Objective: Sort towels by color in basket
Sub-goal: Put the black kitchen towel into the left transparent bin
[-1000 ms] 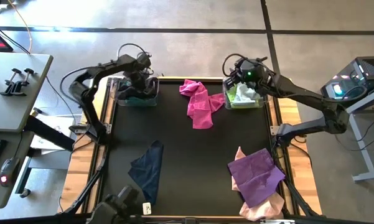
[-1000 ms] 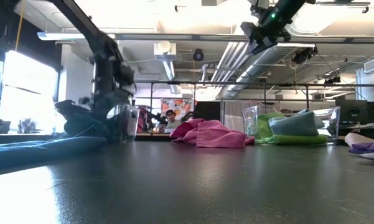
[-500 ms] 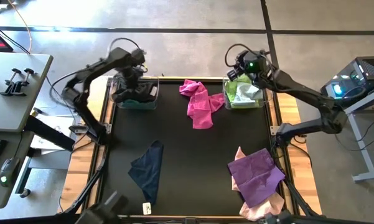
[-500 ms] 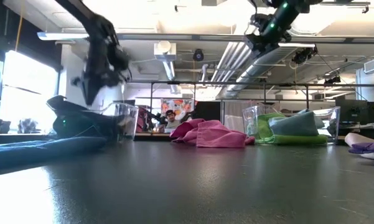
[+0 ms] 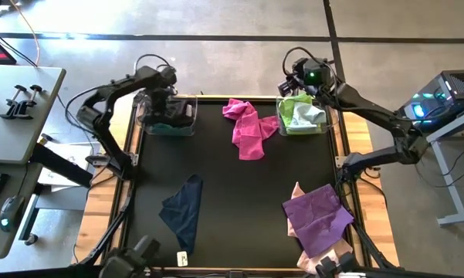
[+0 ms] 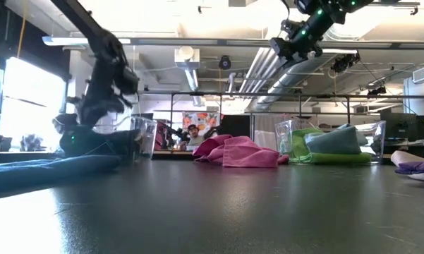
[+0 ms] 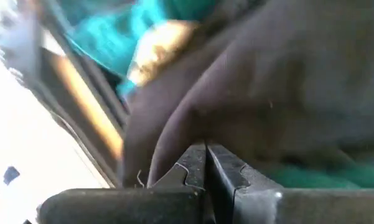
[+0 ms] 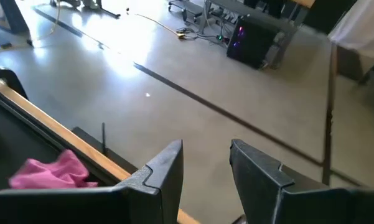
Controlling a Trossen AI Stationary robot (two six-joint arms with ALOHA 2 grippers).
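At the table's far left a clear basket [image 5: 191, 108] holds a black towel [image 7: 286, 81] over a teal one [image 7: 121, 34]. My left gripper [image 5: 162, 99] points down, shut, right above them. The far-right basket [image 5: 282, 123] holds a lime towel [image 5: 293, 104] and a mint towel [image 5: 309, 116]. My right gripper [image 5: 295, 79] hangs high at that basket's far edge, open and empty [image 8: 205, 162]. A magenta towel [image 5: 247, 127], a navy towel [image 5: 184, 210] and a purple towel [image 5: 318, 215] over a pale pink one [image 5: 324, 256] lie on the table. My left gripper [image 7: 205, 165] stands shut, pointing down, close over the black towel in the far-left basket. Blur keeps me from telling whether its tips touch the cloth. Nothing shows between the fingers.
The dark tabletop [image 5: 239, 193] has bare room in the middle between the navy and purple towels. A wooden rim [image 5: 359, 139] runs along the table's sides. Beyond the far edge is bare floor [image 8: 174, 74]; a desk [image 5: 15, 108] stands off the left side.
My left gripper has come up slightly in the far-left basket, shifted a little toward the table's left edge and tipped, staying shut. My right gripper has moved from over the lime and mint towels toward the table's far edge, staying high and open.
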